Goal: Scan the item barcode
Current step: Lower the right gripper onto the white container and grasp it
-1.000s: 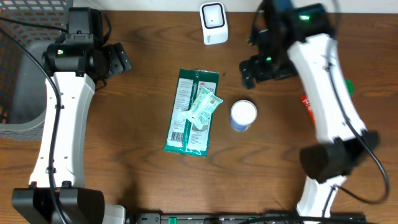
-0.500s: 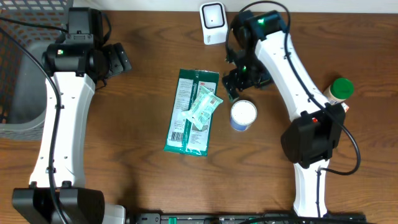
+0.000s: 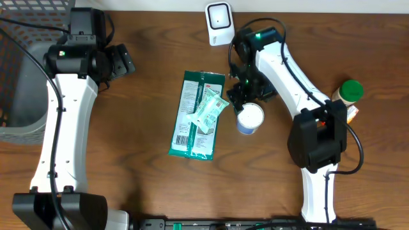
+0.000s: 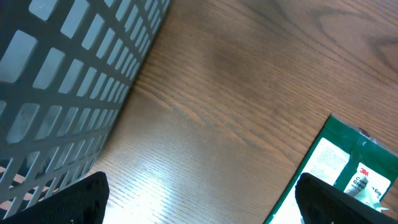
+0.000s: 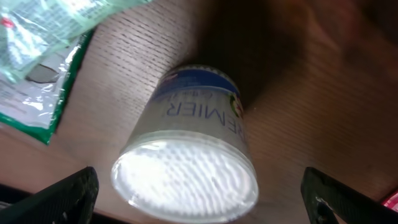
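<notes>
A small tub with a white lid and blue label (image 3: 250, 118) stands upright at mid-table, and in the right wrist view this tub (image 5: 186, 168) shows at the lower middle. My right gripper (image 3: 245, 90) hovers just behind it, open, the lid showing between its fingertips (image 5: 69, 198) without touching them. To the tub's left, a flat green package (image 3: 195, 115) lies with a small pale green packet (image 3: 209, 109) on top. The white scanner (image 3: 219, 23) stands at the back edge. At the back left my left gripper (image 3: 119, 61) is open over bare wood, its own view catching the green package (image 4: 351, 169) at the lower right.
A grey mesh basket (image 3: 18, 70) fills the left edge and appears close beside the left gripper as the basket (image 4: 62, 74). A green-lidded bottle (image 3: 349, 91) stands at the right, with something red and orange (image 3: 353, 114) just beside it.
My right arm came down to just behind the white-lidded tub, uncovering the green-lidded bottle. The left arm has not moved.
</notes>
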`<state>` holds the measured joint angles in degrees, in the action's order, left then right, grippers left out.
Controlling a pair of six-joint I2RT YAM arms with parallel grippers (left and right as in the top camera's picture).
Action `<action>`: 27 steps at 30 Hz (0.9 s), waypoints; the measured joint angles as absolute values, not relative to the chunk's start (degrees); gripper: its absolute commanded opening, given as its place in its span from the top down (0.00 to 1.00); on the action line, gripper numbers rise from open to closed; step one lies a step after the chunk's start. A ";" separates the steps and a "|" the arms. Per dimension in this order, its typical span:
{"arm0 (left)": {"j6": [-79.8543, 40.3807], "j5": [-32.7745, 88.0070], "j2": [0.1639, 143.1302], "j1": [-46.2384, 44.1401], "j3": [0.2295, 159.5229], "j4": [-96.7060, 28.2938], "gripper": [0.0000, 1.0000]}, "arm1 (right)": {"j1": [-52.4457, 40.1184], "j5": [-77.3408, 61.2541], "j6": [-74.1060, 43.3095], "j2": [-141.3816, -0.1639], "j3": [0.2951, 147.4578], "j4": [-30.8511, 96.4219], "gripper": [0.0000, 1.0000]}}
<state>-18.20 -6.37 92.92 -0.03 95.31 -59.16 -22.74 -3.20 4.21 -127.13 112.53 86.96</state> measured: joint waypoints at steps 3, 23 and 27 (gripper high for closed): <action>-18.20 -6.37 92.92 -0.03 95.31 -59.16 0.04 | -23.49 -3.18 4.23 -127.13 110.48 85.86 0.01; -18.20 -6.37 92.92 -0.03 95.31 -59.16 0.04 | -26.68 2.37 -1.19 -126.91 108.73 85.58 0.16; -18.20 -6.37 92.92 -0.03 95.31 -59.16 0.04 | -27.20 2.42 -1.61 -124.33 108.20 85.08 0.02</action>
